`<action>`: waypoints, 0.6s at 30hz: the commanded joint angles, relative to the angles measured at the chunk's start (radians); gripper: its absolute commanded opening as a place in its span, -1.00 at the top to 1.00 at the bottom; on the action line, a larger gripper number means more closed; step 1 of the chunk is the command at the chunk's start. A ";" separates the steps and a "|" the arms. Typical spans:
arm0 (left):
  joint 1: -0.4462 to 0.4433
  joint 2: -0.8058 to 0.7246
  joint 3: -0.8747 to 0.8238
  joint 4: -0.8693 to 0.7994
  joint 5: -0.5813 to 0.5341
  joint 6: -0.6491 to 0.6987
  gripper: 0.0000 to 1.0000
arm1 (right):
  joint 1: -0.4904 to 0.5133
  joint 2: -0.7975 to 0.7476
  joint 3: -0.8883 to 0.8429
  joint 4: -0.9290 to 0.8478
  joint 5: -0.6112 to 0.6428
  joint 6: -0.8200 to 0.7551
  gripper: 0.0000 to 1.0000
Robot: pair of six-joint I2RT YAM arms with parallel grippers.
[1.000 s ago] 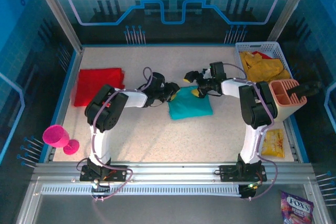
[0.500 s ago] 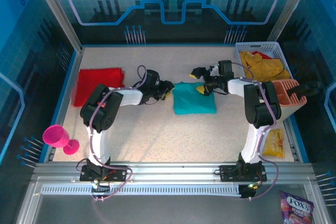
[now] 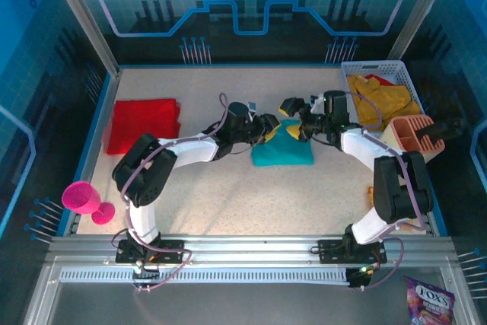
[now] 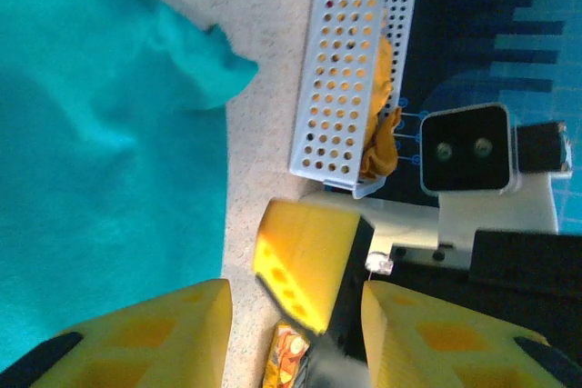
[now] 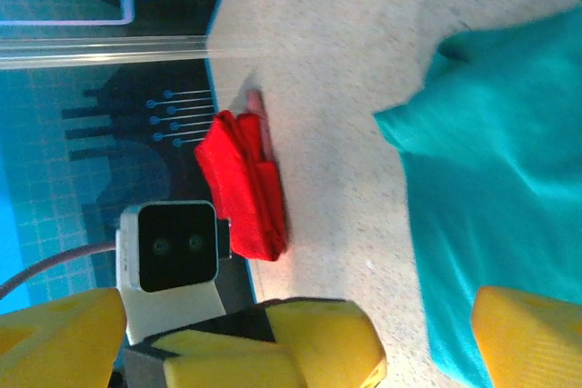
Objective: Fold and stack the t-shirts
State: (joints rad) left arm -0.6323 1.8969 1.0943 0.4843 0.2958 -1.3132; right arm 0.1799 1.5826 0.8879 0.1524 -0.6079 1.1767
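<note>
While the left arm (image 3: 179,148) and right arm (image 3: 364,142) are stretching well above the table toward each other, the teal t-shirt (image 3: 283,151) is lying folded beneath their tips, its far edge partly covered. The red t-shirt (image 3: 142,123) is lying folded far left. Mustard-yellow t-shirts (image 3: 380,99) are bunching in the white basket (image 3: 397,71), their shapes unclear. The left gripper (image 3: 268,124) is gaping partway and the right gripper (image 3: 293,117) wide, both holding nothing.

Bright even overhead light, faint soft shadows, wrist views blurred up close
</note>
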 commanded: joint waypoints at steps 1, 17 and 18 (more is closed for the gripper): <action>-0.025 0.066 -0.024 0.104 -0.005 -0.073 0.16 | 0.037 0.005 -0.078 0.062 0.057 0.064 -0.96; -0.005 0.117 -0.196 0.067 -0.069 -0.048 0.20 | -0.029 0.138 -0.313 0.310 0.054 0.076 -0.93; 0.001 0.114 -0.204 0.059 -0.069 -0.046 0.20 | -0.039 0.131 -0.319 0.309 0.047 0.074 -0.93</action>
State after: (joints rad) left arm -0.6544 2.0022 0.9394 0.6090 0.2478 -1.3819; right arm 0.1848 1.6928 0.6254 0.5121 -0.6014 1.2755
